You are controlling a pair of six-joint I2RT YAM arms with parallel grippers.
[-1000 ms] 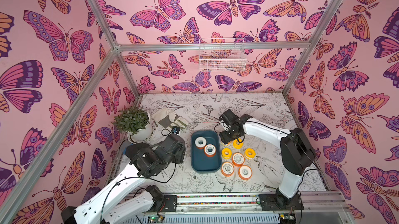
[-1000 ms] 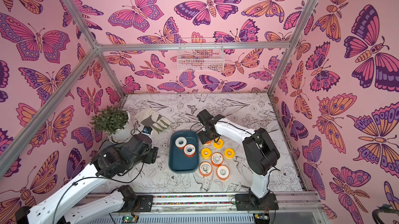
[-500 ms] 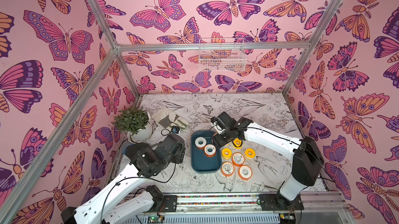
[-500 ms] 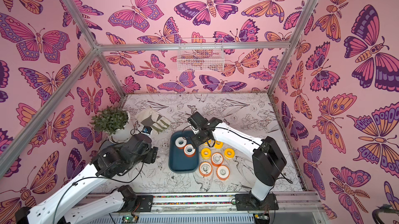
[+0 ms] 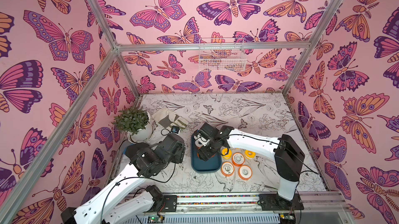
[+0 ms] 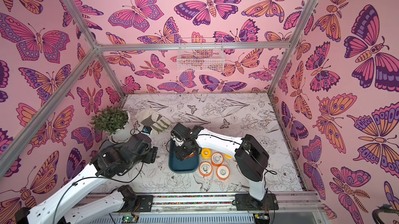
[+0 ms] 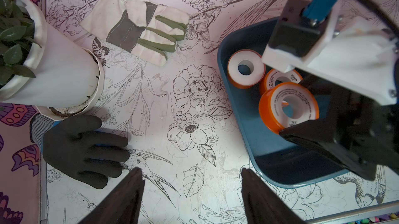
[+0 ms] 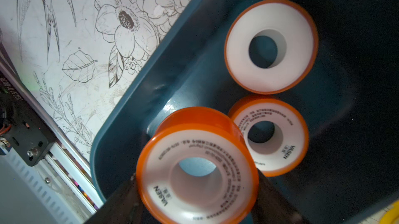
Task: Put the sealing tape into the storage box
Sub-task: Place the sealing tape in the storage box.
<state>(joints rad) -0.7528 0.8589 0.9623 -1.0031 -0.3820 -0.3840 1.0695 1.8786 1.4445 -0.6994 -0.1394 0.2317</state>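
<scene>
Right end effector (image 8: 197,192) is clamped on an orange sealing tape spool (image 7: 307,104) with a white printed face and a centre hole, tilted over the storage box (image 8: 133,95). Lying flat inside are a plain-faced spool (image 8: 239,48) and a printed spool (image 8: 289,140). Three orange spools (image 5: 238,161) and several yellow spools (image 5: 229,152) sit on the bench (image 5: 248,115) beside the box. Left end effector (image 7: 192,190) is wide open and empty.

VASEN on orange spool (image 8: 237,175) face (rest unreadable).
</scene>
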